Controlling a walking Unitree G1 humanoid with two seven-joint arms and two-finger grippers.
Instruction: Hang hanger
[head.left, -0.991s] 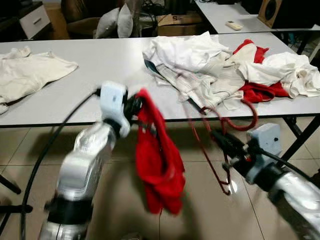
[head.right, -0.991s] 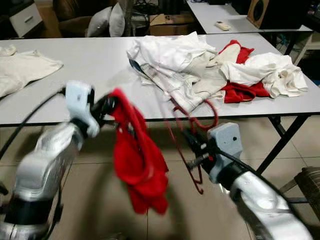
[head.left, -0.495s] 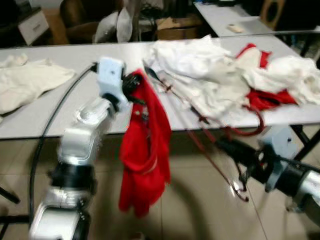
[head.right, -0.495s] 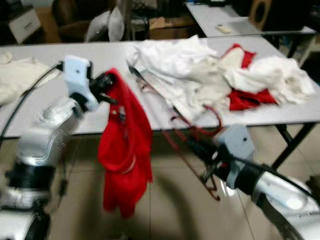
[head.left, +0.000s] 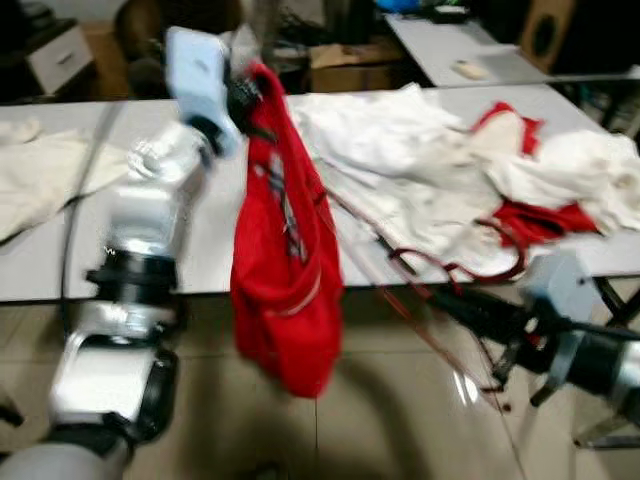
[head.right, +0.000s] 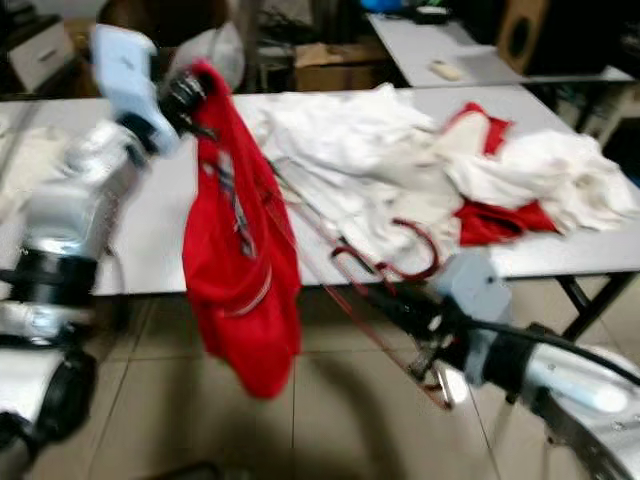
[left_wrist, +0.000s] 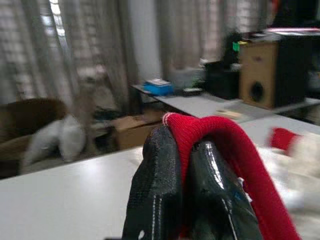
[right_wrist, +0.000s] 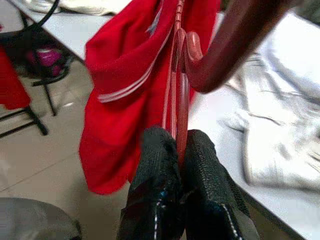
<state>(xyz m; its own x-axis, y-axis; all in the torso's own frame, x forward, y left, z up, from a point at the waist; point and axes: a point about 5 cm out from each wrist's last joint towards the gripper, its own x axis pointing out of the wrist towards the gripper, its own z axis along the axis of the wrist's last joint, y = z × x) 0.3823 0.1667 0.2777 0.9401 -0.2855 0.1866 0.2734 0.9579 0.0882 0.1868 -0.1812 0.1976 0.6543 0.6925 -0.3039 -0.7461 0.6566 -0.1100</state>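
Note:
A red garment (head.left: 285, 290) hangs from my left gripper (head.left: 250, 95), which is raised high over the near edge of the grey table (head.left: 40, 270). The left wrist view has that gripper (left_wrist: 182, 145) shut on a fold of the red cloth (left_wrist: 225, 135). Lower on the right, below the table edge, my right gripper (head.left: 445, 300) is shut on a thin red hanger (head.left: 505, 265), hook pointing up toward the table. In the right wrist view the hanger's rod (right_wrist: 182, 90) sits pinched in the right gripper (right_wrist: 179, 137), with the red garment (right_wrist: 125, 85) just beyond.
A heap of white and red clothes (head.left: 400, 170) covers the table's right half. A cream garment (head.left: 40, 180) lies on its left end. Behind stand a second table (head.left: 470, 50), a speaker (head.right: 525, 35) and cushions. Tiled floor lies under the arms.
My left arm has lifted the red garment up and toward the table. The right gripper has stayed low on the right with the hanger. The view has shifted a little.

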